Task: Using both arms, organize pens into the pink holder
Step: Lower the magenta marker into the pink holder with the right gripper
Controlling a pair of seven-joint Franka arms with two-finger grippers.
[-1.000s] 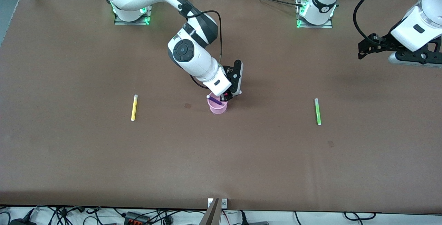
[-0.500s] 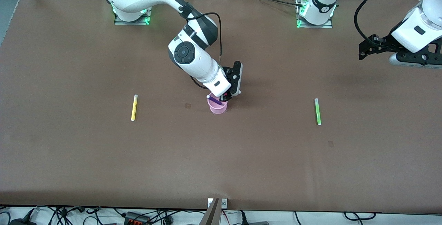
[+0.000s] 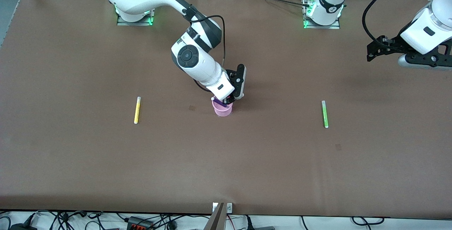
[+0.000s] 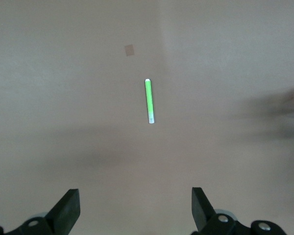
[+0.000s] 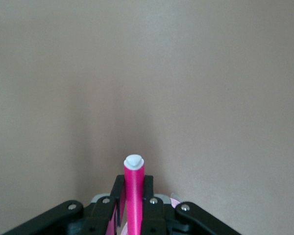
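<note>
The pink holder stands mid-table with a purple pen leaning in it. My right gripper is right over the holder's rim, shut on the magenta-pink pen, which stands upright between the fingers with its whitish end up. A bit of the holder's rim shows under the gripper. The yellow pen lies toward the right arm's end. The light green pen lies toward the left arm's end and shows in the left wrist view. My left gripper hangs open and empty in the air.
Two small dark patches mark the brown table, one beside the holder and one nearer the front camera than the green pen. The arm bases stand along the table's edge farthest from the front camera.
My right arm's wrist has shifted slightly over the holder, still holding the magenta pen. My left arm has stayed in place. The pens on the table have not moved.
</note>
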